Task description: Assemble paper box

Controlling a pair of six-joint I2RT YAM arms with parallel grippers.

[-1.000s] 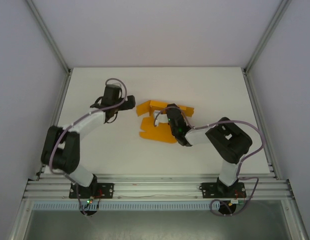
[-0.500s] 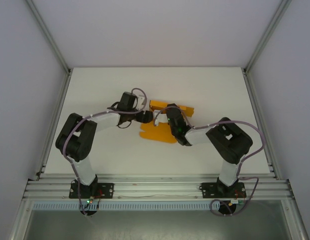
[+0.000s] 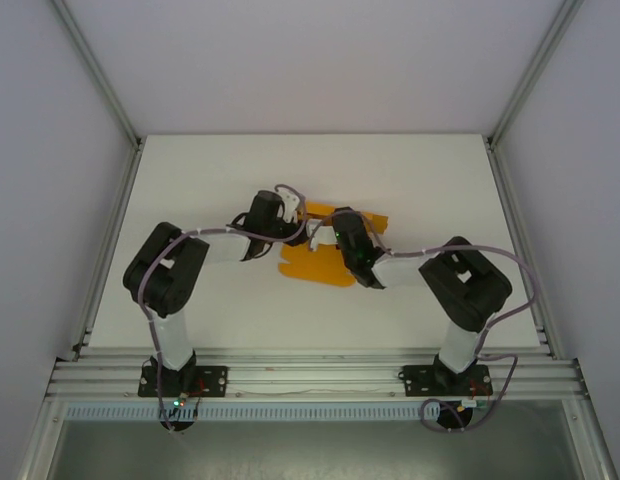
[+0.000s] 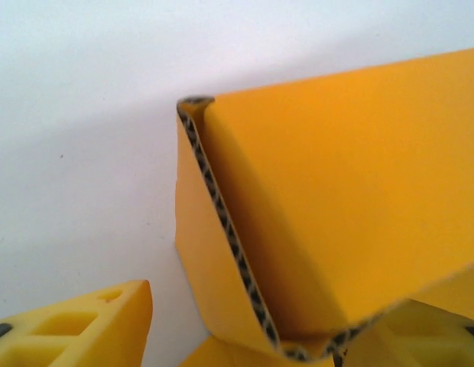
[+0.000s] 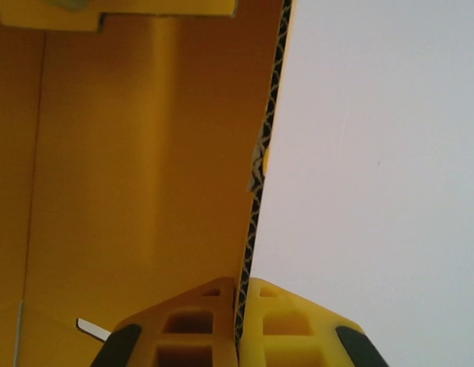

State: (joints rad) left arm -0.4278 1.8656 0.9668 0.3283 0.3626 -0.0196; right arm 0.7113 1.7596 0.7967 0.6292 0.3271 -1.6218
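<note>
right hand [image 5: 241, 294] is pinching the paper box [image 3: 312, 262] by its side wall, steadying it upright; left hand [image 4: 271, 325], spread apart, is straddling the box's folded corner, likely for squeezing the crease.

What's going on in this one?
Two arms are working on the paper box, an orange-yellow card sheet partly folded up in the middle of the table. The right end effector is clamped on the edge of one raised panel. The left end effector is open, its fingers straddling a folded corner without gripping it.
</note>
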